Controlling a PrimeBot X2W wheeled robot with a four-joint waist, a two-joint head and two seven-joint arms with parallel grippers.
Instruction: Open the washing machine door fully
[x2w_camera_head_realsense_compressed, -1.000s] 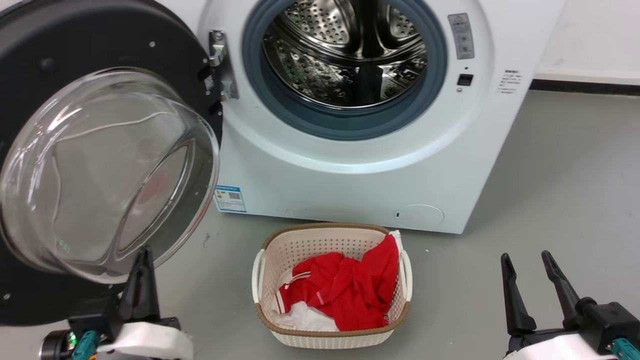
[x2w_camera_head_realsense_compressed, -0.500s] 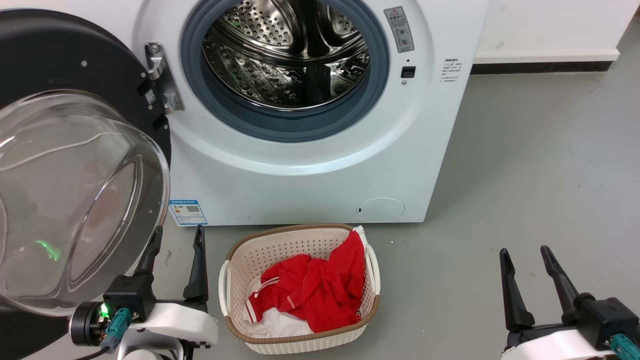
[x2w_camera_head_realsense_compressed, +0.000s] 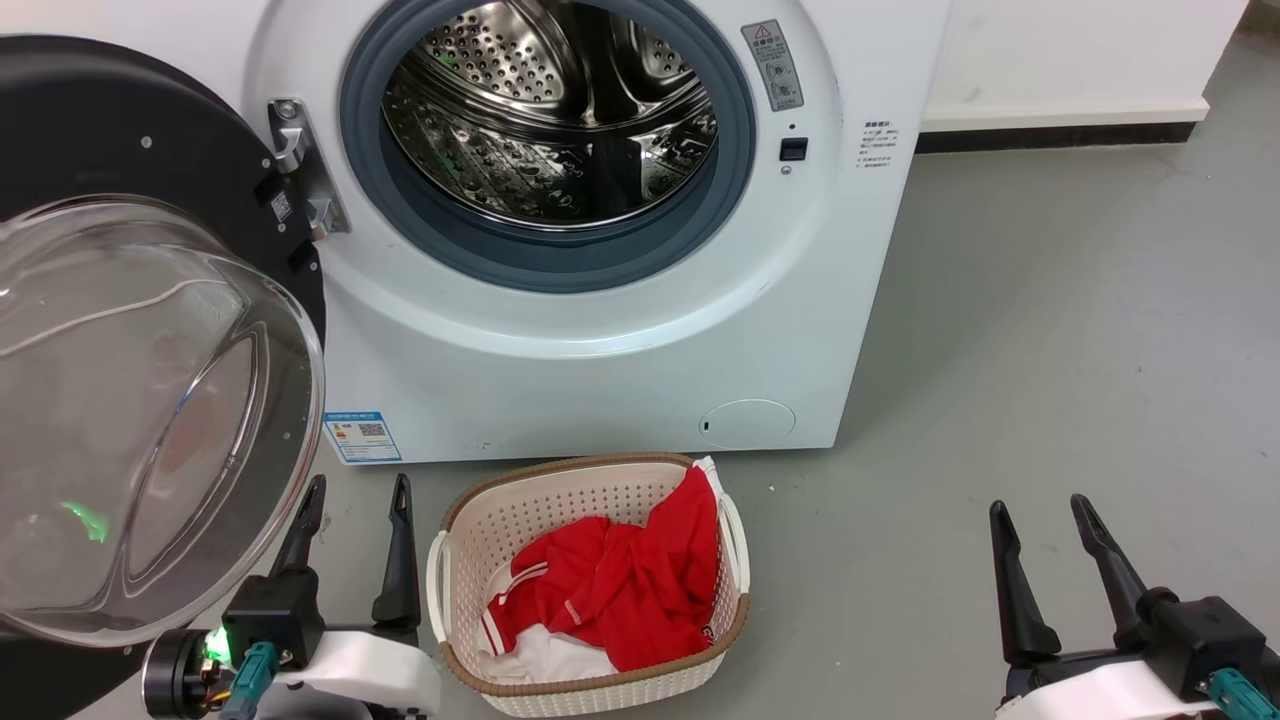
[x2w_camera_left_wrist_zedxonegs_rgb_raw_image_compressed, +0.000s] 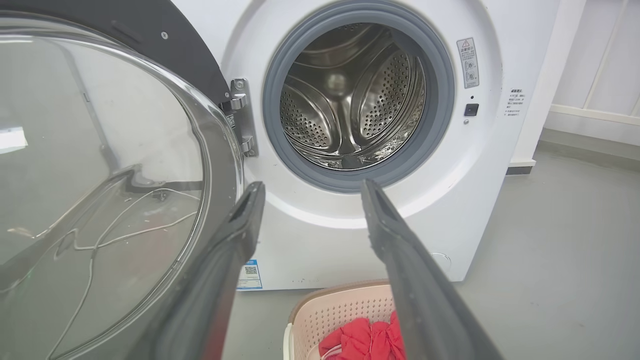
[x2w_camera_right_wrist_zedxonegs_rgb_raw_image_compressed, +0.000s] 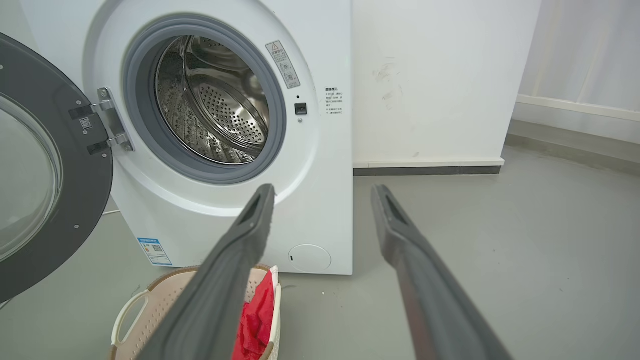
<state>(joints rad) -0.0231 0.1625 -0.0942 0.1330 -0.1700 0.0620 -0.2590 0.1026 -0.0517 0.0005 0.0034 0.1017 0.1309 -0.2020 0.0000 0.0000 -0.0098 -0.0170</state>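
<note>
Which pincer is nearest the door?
The left pincer, open, right beside the door; the right pincer hangs far off to the other side over the floor.

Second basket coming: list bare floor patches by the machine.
Widest: grey floor right of the white front-loading washing machine, to the white wall. Also between the beige perforated laundry basket and the right gripper. Crowded left: round black glass-bowled door, left gripper and basket sit close.

— Where does the head view look from?
— High up, tilted down at the washing machine (x2w_camera_head_realsense_compressed: 600, 370) front, with the laundry basket (x2w_camera_head_realsense_compressed: 500, 520) near its lower edge.
— And the wrist views?
— Both low, facing the drum (x2w_camera_left_wrist_zedxonegs_rgb_raw_image_compressed: 350, 105). The left sits close beside the washing machine door (x2w_camera_left_wrist_zedxonegs_rgb_raw_image_compressed: 100, 150); the right stands farther back, rightward. All three share drum and basket.
</note>
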